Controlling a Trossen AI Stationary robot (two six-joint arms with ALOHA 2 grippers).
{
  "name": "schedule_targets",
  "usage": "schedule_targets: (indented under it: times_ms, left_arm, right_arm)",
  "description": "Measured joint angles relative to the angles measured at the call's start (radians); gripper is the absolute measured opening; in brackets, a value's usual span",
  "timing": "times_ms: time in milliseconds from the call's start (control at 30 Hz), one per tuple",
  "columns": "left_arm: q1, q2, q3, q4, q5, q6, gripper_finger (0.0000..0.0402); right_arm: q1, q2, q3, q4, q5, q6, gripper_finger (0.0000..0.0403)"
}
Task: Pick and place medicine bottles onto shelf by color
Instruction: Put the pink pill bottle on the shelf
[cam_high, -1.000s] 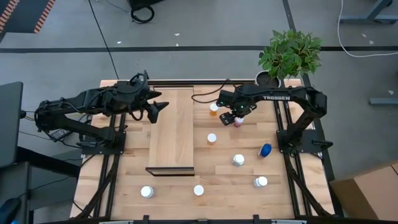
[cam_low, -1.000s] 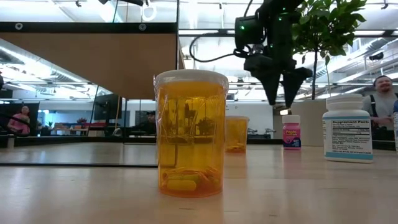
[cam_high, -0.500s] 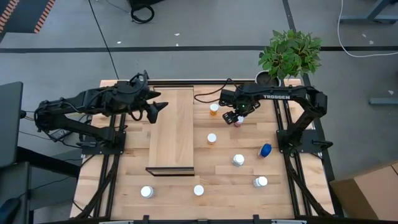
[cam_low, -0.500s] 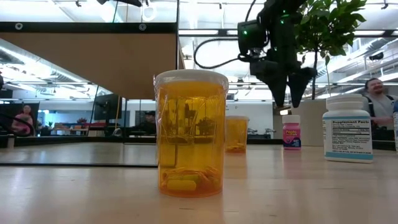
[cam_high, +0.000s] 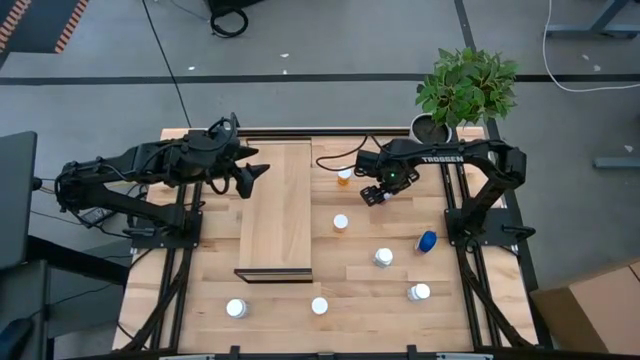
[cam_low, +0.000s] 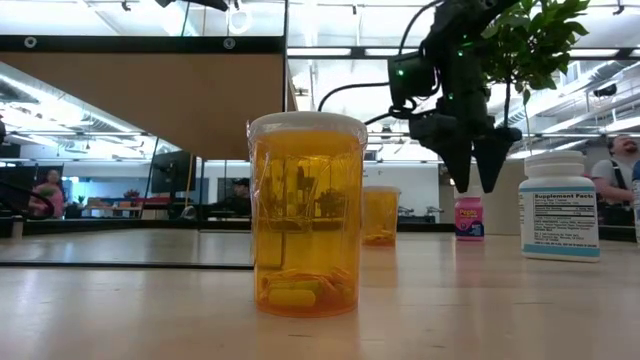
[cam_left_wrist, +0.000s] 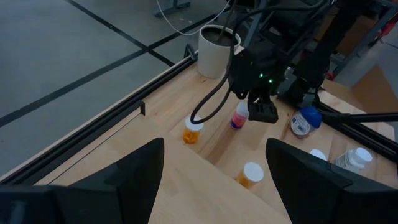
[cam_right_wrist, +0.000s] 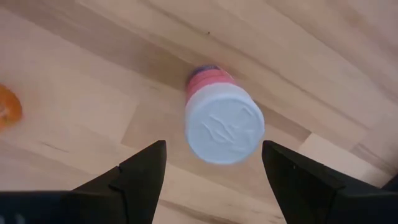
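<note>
A pink medicine bottle (cam_right_wrist: 219, 118) with a white cap stands upright on the table's far right part. My right gripper (cam_low: 476, 182) hangs open just above it, pointing down, one finger to each side of the cap (cam_low: 468, 192), touching nothing. In the high view the gripper (cam_high: 377, 193) covers this bottle. The shelf (cam_high: 278, 210), a long light-wood board, lies left of the table's middle. My left gripper (cam_high: 256, 172) waits open above the shelf's far left corner. Two orange bottles (cam_high: 344, 176) (cam_high: 340, 222) stand between the shelf and the pink bottle.
A blue-capped bottle (cam_high: 427, 241) stands at the right. White-capped bottles (cam_high: 384, 257) (cam_high: 418, 292) (cam_high: 319, 306) stand in the near half, another (cam_high: 236, 308) at the near left. A potted plant (cam_high: 432, 127) stands at the far right corner.
My right gripper has come down over the pink bottle and drifted a little toward the table's right edge, its fingers still apart. No bottle has moved.
</note>
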Motion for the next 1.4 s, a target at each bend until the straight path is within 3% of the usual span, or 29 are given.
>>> schedule_targets:
  times_ms: [933,1400]
  left_arm:
    - [0.000,0.000,0.000,-0.026,0.000,-0.030,0.0286]
    - [0.000,0.001,0.000,-0.026,0.000,-0.055,0.0286]
  right_arm:
    - [0.000,0.000,-0.043,0.086,-0.035,0.001,0.0271]
    - [0.000,0.000,-0.043,0.085,-0.043,0.007,0.0231]
